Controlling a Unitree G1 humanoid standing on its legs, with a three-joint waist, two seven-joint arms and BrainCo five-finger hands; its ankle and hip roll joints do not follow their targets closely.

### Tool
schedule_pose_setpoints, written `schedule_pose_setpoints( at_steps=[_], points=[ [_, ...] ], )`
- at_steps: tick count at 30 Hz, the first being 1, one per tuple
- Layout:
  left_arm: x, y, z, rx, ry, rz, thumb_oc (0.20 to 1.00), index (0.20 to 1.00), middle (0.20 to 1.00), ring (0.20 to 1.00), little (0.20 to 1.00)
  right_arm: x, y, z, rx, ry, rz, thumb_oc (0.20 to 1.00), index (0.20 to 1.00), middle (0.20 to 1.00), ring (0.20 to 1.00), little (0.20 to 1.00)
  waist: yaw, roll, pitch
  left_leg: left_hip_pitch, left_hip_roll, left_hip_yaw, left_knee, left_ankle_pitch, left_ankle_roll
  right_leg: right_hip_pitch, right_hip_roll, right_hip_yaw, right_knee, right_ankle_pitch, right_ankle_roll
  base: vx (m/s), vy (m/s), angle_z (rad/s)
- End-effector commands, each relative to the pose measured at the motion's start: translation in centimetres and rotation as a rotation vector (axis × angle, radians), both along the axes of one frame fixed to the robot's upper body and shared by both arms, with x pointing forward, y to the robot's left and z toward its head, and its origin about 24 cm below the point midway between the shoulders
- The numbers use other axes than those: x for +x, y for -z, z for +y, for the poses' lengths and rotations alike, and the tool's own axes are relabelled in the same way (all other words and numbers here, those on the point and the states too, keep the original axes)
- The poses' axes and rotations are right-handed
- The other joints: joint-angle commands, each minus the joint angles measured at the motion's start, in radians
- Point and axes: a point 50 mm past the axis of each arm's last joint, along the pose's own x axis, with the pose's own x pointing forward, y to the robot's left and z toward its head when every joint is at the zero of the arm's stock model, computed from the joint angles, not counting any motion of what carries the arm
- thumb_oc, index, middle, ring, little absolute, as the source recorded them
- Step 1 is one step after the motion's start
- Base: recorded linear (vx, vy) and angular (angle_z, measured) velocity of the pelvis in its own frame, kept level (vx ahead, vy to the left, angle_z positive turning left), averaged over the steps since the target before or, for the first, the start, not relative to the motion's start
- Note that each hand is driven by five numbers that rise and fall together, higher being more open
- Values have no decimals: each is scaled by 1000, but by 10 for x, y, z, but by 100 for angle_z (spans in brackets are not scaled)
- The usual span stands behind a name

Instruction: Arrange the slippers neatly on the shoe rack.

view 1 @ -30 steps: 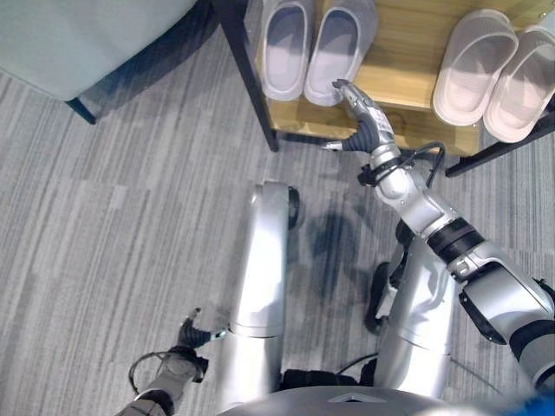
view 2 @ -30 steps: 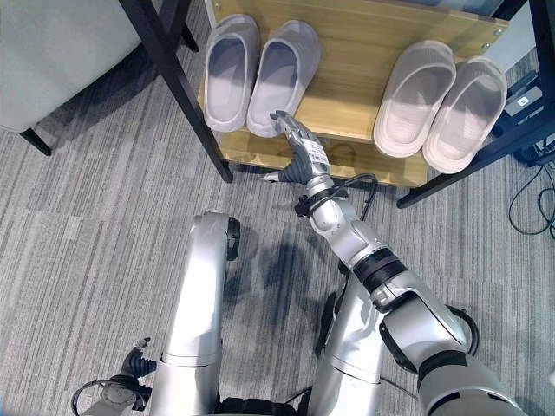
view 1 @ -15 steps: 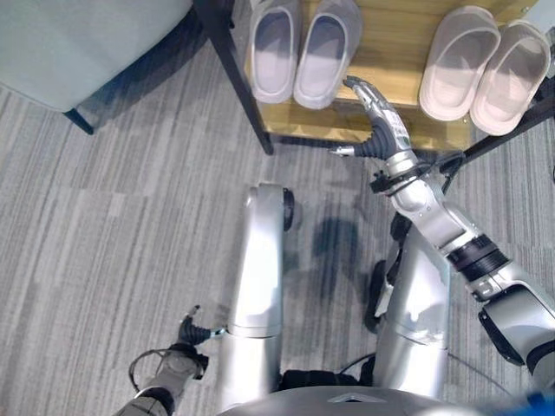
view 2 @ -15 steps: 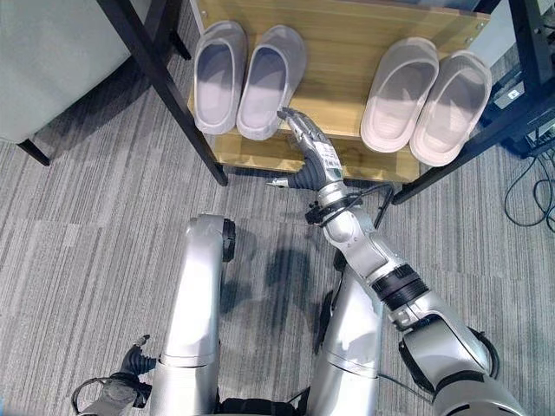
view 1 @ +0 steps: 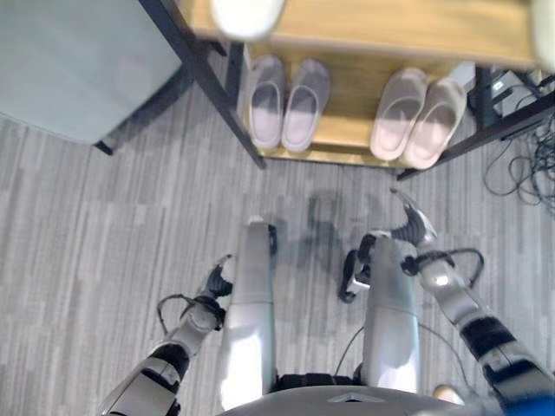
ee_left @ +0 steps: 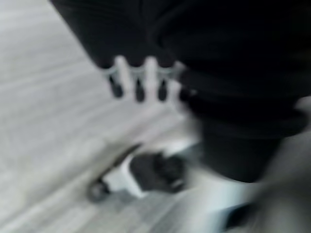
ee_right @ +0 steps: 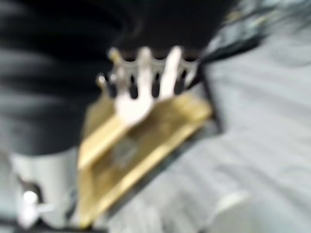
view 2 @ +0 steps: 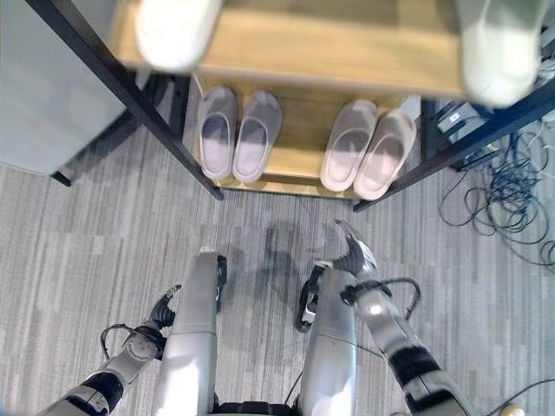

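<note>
4 slippers point(view 2: 297, 144) are sitting as 2 pairs on the shoe rack's lower shelf point(view 2: 299, 161), ahead of the right hand point(view 2: 355, 253), its fingers straight, holding nothing. The left hand point(view 2: 161, 310) is hanging relaxed, empty.

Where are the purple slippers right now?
In the left eye view, the lavender slippers sit side by side on the left end of the shoe rack's lower shelf, with the pinkish-beige slippers further right on the same shelf.

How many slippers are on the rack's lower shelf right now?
4: a grey pair at the shelf's left end and a beige pair towards its right. The upper shelf overhangs the back, so more may be hidden.
</note>
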Motion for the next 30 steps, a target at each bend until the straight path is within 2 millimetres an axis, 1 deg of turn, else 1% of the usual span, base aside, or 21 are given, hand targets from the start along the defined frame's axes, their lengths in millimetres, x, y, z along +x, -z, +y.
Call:
schedule_pose_setpoints(
  at_steps=[1, 2, 4, 6, 8, 9, 10, 11, 12, 13, 14, 16, 20, 22, 23, 24, 25, 26, 27, 29, 30],
  points=[
    [8, 0, -61, -142, 187, -38, 1000, 1000, 1000, 1000, 1000, 3, 8, -19, 268, 216, -5, 1000, 1000, 1000, 1000, 1000, 12, 26, -47, 181, -12, 25, -426, 239, 43, 191, -8, -57, -346, 193, 21, 119, -12, -29],
    [7, -1, -67, -145, 231, -42, 1000, 1000, 1000, 1000, 1000, -5, 18, -23, 274, 252, 38, 1000, 1000, 1000, 1000, 1000, 13, 21, -74, 265, -12, 39, -533, 274, 33, 273, -2, -81, -443, 233, 39, 155, -19, -19],
    [4, -2, -74, -159, 271, -52, 1000, 1000, 1000, 1000, 1000, -19, 30, -32, 222, 272, 101, 1000, 1000, 1000, 1000, 1000, 9, 21, -126, 384, -15, 56, -688, 315, 22, 390, 6, -105, -600, 295, 61, 242, -15, 0],
    [6, -8, -86, -198, 308, -81, 1000, 1000, 1000, 1000, 1000, -37, 44, -42, 263, 339, 165, 1000, 1000, 1000, 1000, 1000, 8, 26, -177, 509, -12, 69, -839, 365, 11, 504, 24, -123, -759, 358, 77, 209, -11, 8],
    [3, -8, -93, -196, 354, -75, 1000, 1000, 1000, 1000, 1000, -61, 63, -51, 424, 490, 231, 1000, 1000, 1000, 1000, 1000, 6, 33, -216, 595, -15, 83, -931, 381, 12, 578, 37, -127, -847, 388, 86, 156, -28, -6],
    [3, -11, -95, -190, 389, -81, 1000, 1000, 1000, 1000, 1000, -71, 69, -56, 435, 538, 260, 1000, 1000, 1000, 1000, 1000, 5, 36, -240, 620, -18, 84, -957, 387, 12, 601, 39, -131, -877, 398, 92, 108, -26, -4],
    [2, -11, -95, -189, 390, -79, 1000, 1000, 1000, 1000, 1000, -72, 70, -56, 436, 539, 261, 1000, 1000, 1000, 1000, 1000, 6, 36, -237, 630, -17, 84, -965, 390, 12, 611, 41, -133, -886, 402, 92, 108, -24, 3],
    [3, -17, -97, -177, 444, -103, 1000, 1000, 1000, 1000, 1000, -76, 69, -61, 412, 549, 262, 1000, 1000, 1000, 1000, 1000, 3, 41, -260, 656, -20, 89, -993, 393, 13, 633, 42, -132, -918, 413, 99, 131, -34, -7],
    [2, -23, -98, -177, 499, -115, 1000, 1000, 1000, 1000, 1000, -87, 76, -62, 410, 566, 312, 1000, 1000, 1000, 1000, 1000, 0, 48, -289, 710, -22, 96, -1040, 398, 16, 682, 52, -122, -969, 424, 101, 130, -34, -21],
    [1, -23, -97, -177, 499, -113, 1000, 1000, 1000, 1000, 1000, -87, 77, -61, 411, 565, 314, 1000, 1000, 1000, 1000, 1000, 1, 48, -285, 720, -21, 98, -1048, 400, 15, 691, 53, -121, -976, 427, 101, 152, -59, -23],
    [6, -36, -99, -204, 519, -160, 1000, 1000, 1000, 1000, 1000, -97, 83, -63, 420, 607, 348, 1000, 1000, 1000, 1000, 1000, -1, 54, -310, 755, -25, 101, -1074, 402, 15, 723, 60, -116, -1008, 429, 101, 102, -56, -19],
    [8, -45, -101, -232, 543, -187, 1000, 1000, 1000, 1000, 1000, -107, 90, -63, 448, 647, 388, 1000, 1000, 1000, 1000, 1000, -2, 59, -326, 798, -28, 105, -1100, 401, 15, 765, 68, -108, -1042, 430, 100, 116, -63, -9],
    [18, -73, -116, -257, 661, -294, 1000, 1000, 1000, 1000, 1000, -124, 102, -56, 459, 675, 468, 1000, 1000, 1000, 1000, 1000, -11, 69, -346, 841, -32, 110, -1118, 397, 15, 816, 74, -107, -1088, 441, 102, 50, -50, -2],
    [23, -87, -125, -263, 715, -348, 1000, 1000, 1000, 1000, 1000, -129, 106, -50, 455, 653, 497, 1000, 1000, 1000, 1000, 1000, -19, 73, -352, 848, -30, 113, -1118, 395, 11, 829, 76, -105, -1102, 444, 100, 35, -51, 1],
    [23, -87, -124, -262, 715, -348, 1000, 1000, 1000, 1000, 1000, -129, 106, -50, 456, 653, 498, 1000, 1000, 1000, 1000, 1000, -19, 73, -351, 849, -30, 113, -1118, 395, 11, 831, 76, -105, -1103, 444, 100, 12, -38, -1],
    [26, -94, -127, -265, 731, -378, 1000, 1000, 1000, 1000, 1000, -131, 108, -48, 457, 649, 509, 1000, 1000, 1000, 1000, 1000, -23, 75, -352, 849, -29, 115, -1118, 394, 9, 833, 77, -103, -1107, 443, 100, 5, -50, -2],
    [34, -109, -135, -259, 773, -446, 1000, 1000, 1000, 1000, 1000, -132, 110, -44, 435, 626, 533, 1000, 1000, 1000, 1000, 1000, -33, 81, -349, 845, -28, 116, -1118, 396, 6, 834, 80, -98, -1112, 441, 98, 7, -59, -2],
    [38, -115, -139, -244, 796, -473, 1000, 1000, 1000, 1000, 1000, -132, 110, -43, 424, 616, 534, 1000, 1000, 1000, 1000, 1000, -39, 85, -348, 843, -28, 119, -1118, 396, 4, 833, 80, -96, -1114, 441, 98, 6, -43, -1],
    [38, -115, -139, -244, 797, -474, 1000, 1000, 1000, 1000, 1000, -132, 110, -43, 424, 616, 533, 1000, 1000, 1000, 1000, 1000, -39, 85, -348, 843, -28, 119, -1118, 396, 4, 832, 80, -96, -1114, 442, 98, 0, 0, 0],
    [51, -125, -145, -207, 801, -536, 1000, 1000, 1000, 1000, 1000, -130, 109, -41, 399, 591, 532, 1000, 1000, 1000, 1000, 1000, -57, 96, -342, 840, -28, 127, -1118, 387, -2, 828, 80, -87, -1122, 437, 100, -5, -4, -5],
    [57, -128, -148, -195, 793, -557, 1000, 1000, 1000, 1000, 1000, -130, 108, -43, 387, 587, 529, 1000, 1000, 1000, 1000, 1000, -64, 102, -339, 831, -28, 130, -1118, 395, -2, 821, 80, -84, -1127, 446, 98, 33, -13, -13]
  ],
)
